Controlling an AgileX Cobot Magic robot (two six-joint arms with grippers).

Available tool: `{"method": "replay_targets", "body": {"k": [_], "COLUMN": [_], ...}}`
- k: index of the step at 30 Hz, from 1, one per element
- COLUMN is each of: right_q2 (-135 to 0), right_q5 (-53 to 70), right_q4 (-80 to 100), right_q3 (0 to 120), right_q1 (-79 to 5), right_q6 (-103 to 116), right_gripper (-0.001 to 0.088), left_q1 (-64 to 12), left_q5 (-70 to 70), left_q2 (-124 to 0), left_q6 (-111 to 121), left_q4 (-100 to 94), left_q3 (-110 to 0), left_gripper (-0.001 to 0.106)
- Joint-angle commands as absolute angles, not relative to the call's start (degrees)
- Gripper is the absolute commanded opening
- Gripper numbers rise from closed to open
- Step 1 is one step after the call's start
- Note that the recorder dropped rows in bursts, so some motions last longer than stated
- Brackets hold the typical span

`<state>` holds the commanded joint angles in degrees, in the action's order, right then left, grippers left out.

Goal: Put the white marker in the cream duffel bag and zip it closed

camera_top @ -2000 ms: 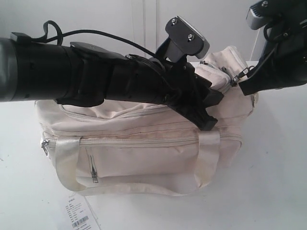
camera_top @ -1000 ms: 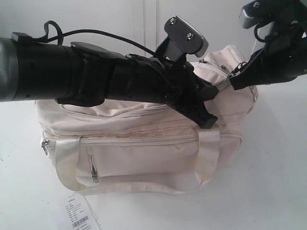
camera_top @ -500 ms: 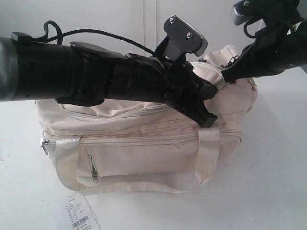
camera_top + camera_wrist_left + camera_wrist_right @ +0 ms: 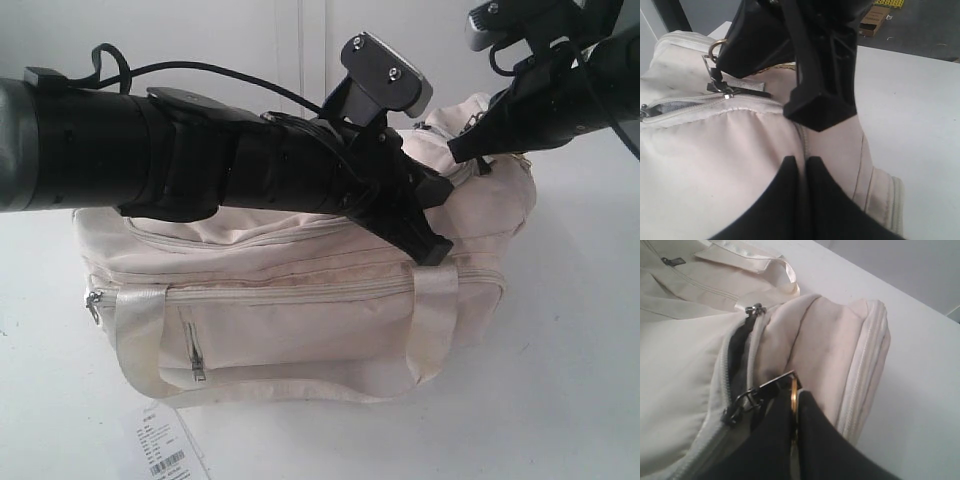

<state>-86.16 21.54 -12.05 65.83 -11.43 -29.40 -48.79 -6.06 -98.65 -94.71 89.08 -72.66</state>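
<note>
1. Since two seconds ago we see the right gripper (image 4: 458,150) has drawn inward at 2 o'clock in the exterior view, and that end of the bag (image 4: 300,330) has barely changed. The left arm has held its place across the middle.
2. We find the bag lying lengthwise at the centre of the white table (image 4: 570,380), its front strap (image 4: 140,345) drooping toward 7 o'clock.
3. The right gripper's fingers (image 4: 812,440) are pressed together, pinching the metal zipper pull (image 4: 782,381). The pull hangs from a slider (image 4: 740,407) on the curved top zipper.
4. Beyond that slider the zipper gapes, with dark lining showing, up to a second slider (image 4: 755,309).
5. We read the left gripper (image 4: 802,165) as closed too. Its two fingertips sit almost touching, with nothing caught between them, just beside the right gripper.
6. The table is plain, matte white and smooth. A printed paper tag (image 4: 165,452) lies on it at 7 o'clock, just in front of the bag.
7. Behind, at 12 o'clock, we see a pale wall (image 4: 200,40) with vertical panel seams.
8. From the left wrist view, a dark grey floor lies past the table edge, with a small cardboard box (image 4: 874,21) on it.
</note>
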Motion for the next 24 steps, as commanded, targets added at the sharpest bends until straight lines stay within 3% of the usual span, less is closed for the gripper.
{"method": "replay_targets", "body": {"k": [24], "right_q2": [-93.44], "right_q5": [15.26], "right_q4": [-12.32], "right_q3": [71.51], "right_q1": [-11.43], "right_q6": [-29.67], "right_gripper": [0.0], "left_q1": [-48.79], "left_q5": [-6.19], "left_q2": [-98.65], "left_q6": [-94.71], "left_q4": [89.08], "left_q3": [-72.66], "left_gripper": [0.0]}}
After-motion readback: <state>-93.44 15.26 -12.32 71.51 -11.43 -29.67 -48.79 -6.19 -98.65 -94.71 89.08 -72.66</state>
